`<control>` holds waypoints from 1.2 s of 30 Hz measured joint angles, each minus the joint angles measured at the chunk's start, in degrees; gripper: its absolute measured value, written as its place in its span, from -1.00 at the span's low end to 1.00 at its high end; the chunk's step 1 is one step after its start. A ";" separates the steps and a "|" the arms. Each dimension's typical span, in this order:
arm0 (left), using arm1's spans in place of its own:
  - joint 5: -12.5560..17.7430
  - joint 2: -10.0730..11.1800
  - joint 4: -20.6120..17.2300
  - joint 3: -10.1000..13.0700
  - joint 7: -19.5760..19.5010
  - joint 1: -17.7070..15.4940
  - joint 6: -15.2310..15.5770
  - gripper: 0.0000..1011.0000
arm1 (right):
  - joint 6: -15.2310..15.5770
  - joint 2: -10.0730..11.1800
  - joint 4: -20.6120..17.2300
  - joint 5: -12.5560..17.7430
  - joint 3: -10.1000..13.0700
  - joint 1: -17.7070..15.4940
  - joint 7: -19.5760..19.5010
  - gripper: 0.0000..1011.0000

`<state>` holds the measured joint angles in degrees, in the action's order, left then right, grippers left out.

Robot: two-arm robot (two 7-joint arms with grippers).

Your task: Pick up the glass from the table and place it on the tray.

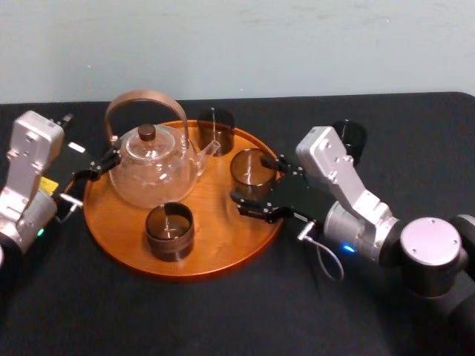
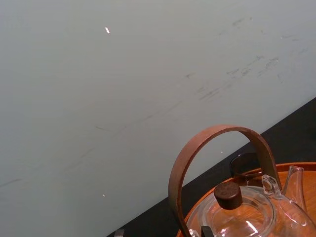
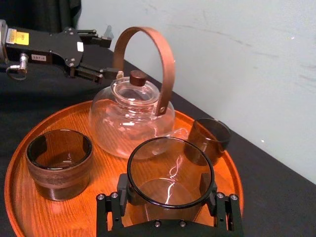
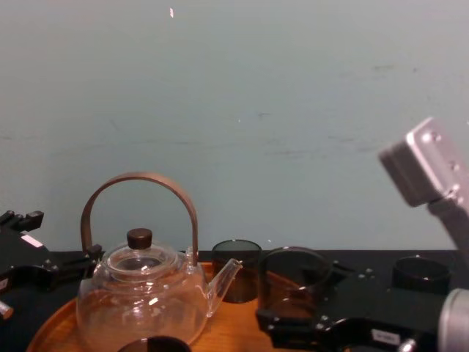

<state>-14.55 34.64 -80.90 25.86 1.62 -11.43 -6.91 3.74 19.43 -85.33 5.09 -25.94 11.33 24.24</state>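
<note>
The smoky brown glass [image 1: 251, 169] sits between the fingers of my right gripper [image 1: 250, 179], which is shut on its sides. It is over the right part of the round orange-brown tray [image 1: 223, 245], which lies on the black table [image 1: 223, 319]. I cannot tell whether its base touches the wood. The right wrist view shows the same glass [image 3: 170, 170] close up, with a finger [image 3: 112, 210] against each side. My left gripper [image 1: 100, 167] is open at the tray's left rim, beside the teapot, with nothing in it.
A glass teapot [image 1: 152, 169] with a bent wooden handle stands on the tray's left half. Two more brown glasses are on the tray, one at the back [image 1: 215, 130] and one at the front [image 1: 169, 231]. Another dark glass [image 1: 349, 136] stands on the table behind my right arm.
</note>
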 joint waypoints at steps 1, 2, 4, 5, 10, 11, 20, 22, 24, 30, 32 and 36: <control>0.00 0.00 0.00 0.00 0.00 0.00 0.00 1.00 | -0.02 -0.20 0.37 -0.08 -0.21 0.23 0.00 0.82; 0.00 0.00 0.00 0.00 0.00 0.00 0.00 1.00 | -0.08 -0.65 1.06 -0.22 -0.62 0.71 0.01 0.82; 0.00 0.00 0.00 0.00 0.00 0.00 0.00 1.00 | -0.17 -1.07 1.64 -0.35 -1.02 1.12 0.01 0.82; 0.00 0.00 0.00 0.00 0.00 0.00 0.00 1.00 | -0.17 -1.07 1.64 -0.35 -1.02 1.12 0.01 0.82; 0.00 0.00 0.00 0.00 0.00 0.00 0.00 1.00 | -0.49 -2.20 3.36 -0.88 -2.32 1.98 0.02 0.82; 0.00 0.00 0.00 0.00 0.00 0.00 0.00 1.00 | -0.51 -2.30 3.48 -0.91 -2.44 2.01 0.02 0.82; 0.00 0.00 0.00 0.00 0.00 0.00 0.00 1.00 | -0.92 -2.81 4.38 -1.07 -3.23 1.87 0.09 0.82; 0.00 0.00 0.00 0.00 0.00 0.00 0.00 1.00 | -0.94 -2.83 4.42 -1.07 -3.30 1.75 0.10 0.82; 0.00 0.00 0.00 0.00 0.00 0.00 0.00 1.00 | -1.00 -2.85 4.54 -1.08 -3.38 1.66 0.10 0.82; 0.00 0.00 0.00 0.00 0.00 0.00 0.00 1.00 | -1.19 -2.97 5.10 -1.09 -3.53 1.59 0.17 0.82; 0.00 0.00 0.00 0.00 0.00 0.00 0.00 1.00 | -1.22 -3.01 5.20 -1.09 -3.57 1.57 0.20 0.82; 0.00 0.00 0.00 0.00 0.00 0.00 0.00 1.00 | -1.29 -3.13 5.52 -1.09 -3.72 1.56 0.25 0.82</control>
<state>-14.55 34.65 -80.90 25.86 1.62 -11.43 -6.91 2.45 16.30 -79.81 4.01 -29.66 12.89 24.49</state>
